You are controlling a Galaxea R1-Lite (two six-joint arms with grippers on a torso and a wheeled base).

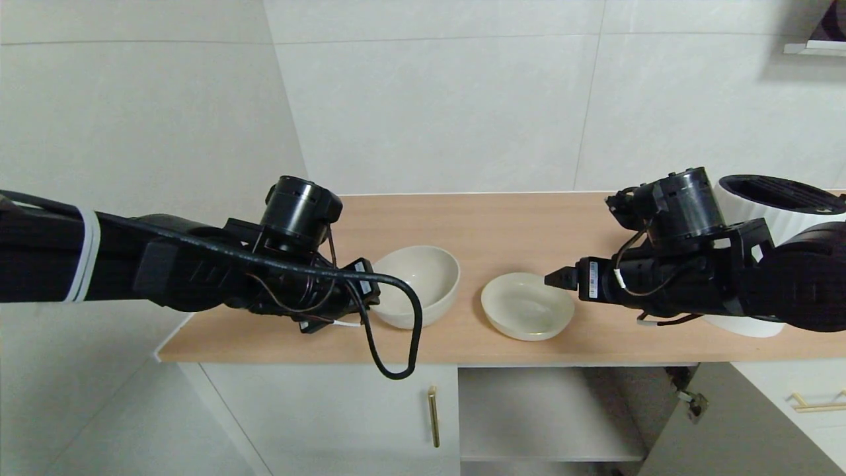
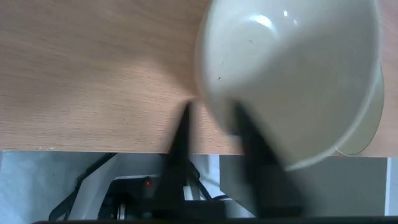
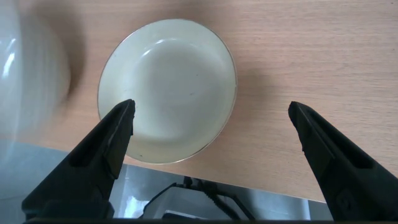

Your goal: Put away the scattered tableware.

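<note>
Counting two bowls on the wooden counter (image 1: 502,221): a deeper bowl (image 1: 423,281) is sitting to my left and a shallower bowl (image 1: 527,305) to my right, near each other but apart.

My left pincer (image 2: 211,109) is clenching the deeper bowl's near rim, with one finger inside and one outside. That bowl is tilting, its mouth turned toward the pincer.

My right pincer (image 1: 558,279) is hanging released just beside the shallower bowl, jaws spread wide. One finger is hovering over its rim, the other over bare counter.

One white ribbed vessel (image 1: 780,205) is standing behind my right arm.

Under the counter, one open compartment (image 1: 548,410) is showing between cabinet fronts, and two gold handles (image 1: 432,416) are catching light.

Writing: one white sticker (image 1: 593,277) is riding on the right pincer, print too small to read.
</note>
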